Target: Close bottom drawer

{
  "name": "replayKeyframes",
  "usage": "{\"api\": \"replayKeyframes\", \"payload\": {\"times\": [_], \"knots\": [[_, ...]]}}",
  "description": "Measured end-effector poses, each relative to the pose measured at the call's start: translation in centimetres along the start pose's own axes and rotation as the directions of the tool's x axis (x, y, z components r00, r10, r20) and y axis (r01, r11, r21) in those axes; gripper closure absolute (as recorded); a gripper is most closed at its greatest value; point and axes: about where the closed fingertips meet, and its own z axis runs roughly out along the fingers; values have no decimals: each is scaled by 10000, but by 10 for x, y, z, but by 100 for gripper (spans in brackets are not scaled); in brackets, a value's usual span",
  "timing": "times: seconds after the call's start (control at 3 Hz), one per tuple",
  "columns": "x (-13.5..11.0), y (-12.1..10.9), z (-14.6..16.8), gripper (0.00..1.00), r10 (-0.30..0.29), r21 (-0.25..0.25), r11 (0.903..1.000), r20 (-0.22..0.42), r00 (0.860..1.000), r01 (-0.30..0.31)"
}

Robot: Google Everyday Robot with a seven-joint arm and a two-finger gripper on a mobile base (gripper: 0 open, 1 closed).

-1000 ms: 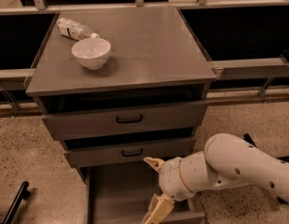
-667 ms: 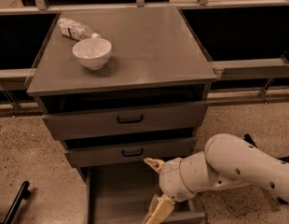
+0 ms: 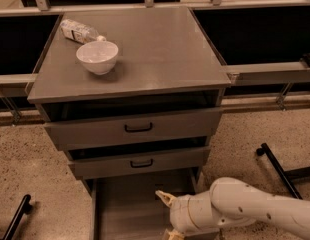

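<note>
The bottom drawer (image 3: 127, 204) is pulled far out of the grey cabinet, and its plain grey tray shows below the middle drawer (image 3: 140, 163). Its front and handle are out of view below the picture's edge. My gripper (image 3: 167, 216) is at the right side of the open tray, near its front. The fingers are spread, with one tan fingertip (image 3: 162, 196) over the tray and the other at the bottom edge of the picture. It holds nothing. My white arm (image 3: 240, 211) reaches in from the lower right.
A white bowl (image 3: 97, 56) and a lying plastic bottle (image 3: 80, 31) are on the cabinet top (image 3: 160, 49). The top drawer (image 3: 137, 128) stands slightly out. Black legs lie on the speckled floor at the right (image 3: 277, 169) and the lower left (image 3: 15, 216).
My gripper and arm have moved lower in the picture, away from the middle drawer and toward the front of the open tray. The cabinet and drawers have not moved.
</note>
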Motion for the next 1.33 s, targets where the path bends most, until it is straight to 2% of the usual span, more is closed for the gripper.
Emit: {"api": "replayKeyframes", "payload": {"times": [0.33,0.67,1.0,1.33], "knots": [[6,-16,7,0,83,640,9979,77,9999,-88],[6,-16,7,0,84,640,9979,76,9999,-88],[26,-22,15,0,557,466,9974,-299,9980,-543],[85,-33,23,18,1229,700,9904,-473,9913,-1194]]}}
